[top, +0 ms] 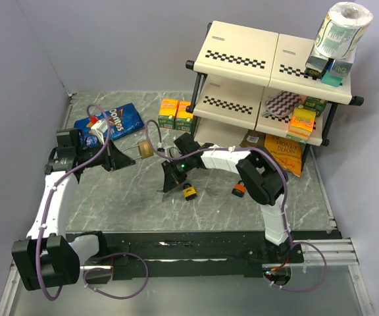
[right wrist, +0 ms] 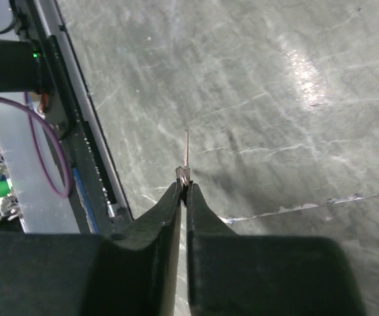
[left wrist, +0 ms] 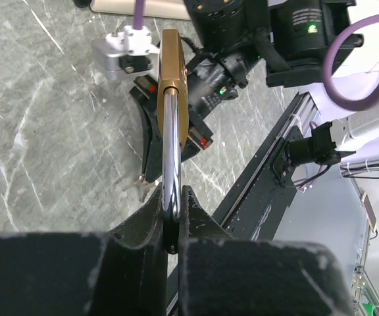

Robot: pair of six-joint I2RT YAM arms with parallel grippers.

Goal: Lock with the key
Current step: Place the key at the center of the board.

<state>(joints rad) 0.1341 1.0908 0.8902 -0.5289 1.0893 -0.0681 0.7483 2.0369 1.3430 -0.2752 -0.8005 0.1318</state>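
Note:
A brass padlock (left wrist: 172, 79) hangs in the air, and my left gripper (left wrist: 174, 205) is shut on its steel shackle (left wrist: 169, 151). From above, the padlock (top: 145, 150) sticks out to the right of the left gripper (top: 130, 160), over the middle of the table. My right gripper (right wrist: 184, 189) is shut on a small silver key (right wrist: 187, 153), seen edge-on with its blade poking out past the fingertips. The right gripper (top: 166, 187) points down-left, below and right of the padlock, apart from it. In the left wrist view the key (left wrist: 139, 185) shows below the lock body.
Two small padlocks, one yellow-and-black and one orange-and-black, lie on the marble table. A blue chip bag (top: 114, 120) and orange boxes (top: 176, 113) sit at the back. A three-tier shelf (top: 242, 59) with goods fills the back right. A black rail (top: 196, 247) runs along the near edge.

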